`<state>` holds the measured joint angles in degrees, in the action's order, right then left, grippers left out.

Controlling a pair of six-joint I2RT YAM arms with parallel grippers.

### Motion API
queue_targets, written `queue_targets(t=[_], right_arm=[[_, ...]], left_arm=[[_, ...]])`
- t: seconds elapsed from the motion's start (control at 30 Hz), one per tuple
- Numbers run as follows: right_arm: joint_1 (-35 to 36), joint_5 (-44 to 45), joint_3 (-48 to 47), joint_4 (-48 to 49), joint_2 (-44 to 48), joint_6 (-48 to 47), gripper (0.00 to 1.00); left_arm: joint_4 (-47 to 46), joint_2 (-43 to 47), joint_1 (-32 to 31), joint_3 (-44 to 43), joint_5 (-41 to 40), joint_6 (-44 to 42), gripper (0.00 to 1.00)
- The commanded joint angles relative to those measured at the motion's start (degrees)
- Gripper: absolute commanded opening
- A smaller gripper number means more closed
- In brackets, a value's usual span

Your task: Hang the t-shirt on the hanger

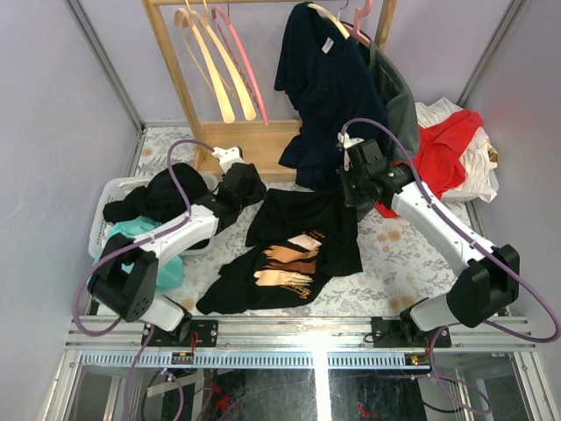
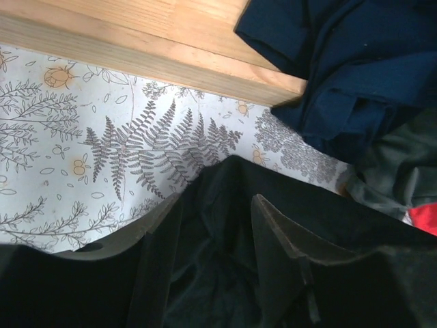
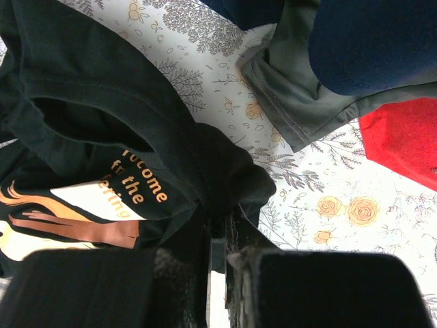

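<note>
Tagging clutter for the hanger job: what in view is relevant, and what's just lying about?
Job: black t-shirt; pink hanger on the rack; right tool, pinching the shirt.

Lying about: navy t-shirt; grey garment; red garment; cream hangers; laundry basket.

A navy t-shirt hung from the wooden rack near pale hangers. A red garment lay at the desk's far right; a white basket held black clothes.
</note>
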<state>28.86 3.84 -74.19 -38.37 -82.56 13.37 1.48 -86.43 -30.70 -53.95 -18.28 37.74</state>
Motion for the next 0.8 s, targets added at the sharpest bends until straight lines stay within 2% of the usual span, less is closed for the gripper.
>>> queue_targets(t=[0.0, 0.3, 0.77], right_arm=[[-0.4, 0.7, -3.0, 2.1, 0.4, 0.2, 0.0], [-0.8, -0.1, -3.4, 2.5, -0.6, 0.0, 0.0], [-0.7, -2.1, -3.7, 2.2, 0.6, 0.4, 0.0]], left_arm=[[2.0, 6.7, 0.0, -0.9, 4.2, -1.1, 0.45], [7.0, 15.3, -10.6, 1.9, 6.6, 3.1, 0.51], [4.4, 0.4, -16.8, 0.3, -5.7, 5.8, 0.51]])
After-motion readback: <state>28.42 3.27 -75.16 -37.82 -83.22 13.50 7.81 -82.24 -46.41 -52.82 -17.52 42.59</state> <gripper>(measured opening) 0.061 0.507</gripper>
